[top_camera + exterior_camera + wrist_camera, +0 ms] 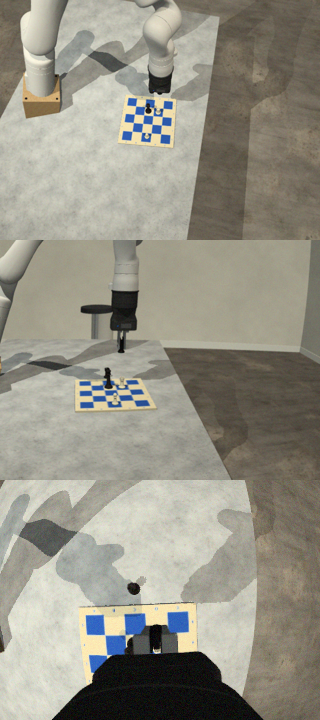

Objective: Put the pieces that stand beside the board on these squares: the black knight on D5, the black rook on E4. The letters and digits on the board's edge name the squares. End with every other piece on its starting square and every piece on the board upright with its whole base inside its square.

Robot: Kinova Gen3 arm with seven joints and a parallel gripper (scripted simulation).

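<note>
My gripper [160, 93] [121, 343] [156, 634] is shut on a small black piece, apparently the black knight [120, 350] [155, 634]. It hangs well above the far edge of the blue-and-cream board [120, 141] [77, 409] [86, 616]. The other black piece, seemingly the rook [107, 369] [135, 587], stands on the tabletop just beyond the board's far edge; in the top view my gripper hides it. On the board stand a tall black piece [148, 108] [108, 381], a white rook [157, 111] [121, 382] and a white pawn [146, 135] [115, 400], all upright.
The arm's wooden base block [41, 103] stands to the left of the board. A round black-topped stool [96, 317] stands at the back wall. The light tabletop ends above a darker floor [258, 155] on the right.
</note>
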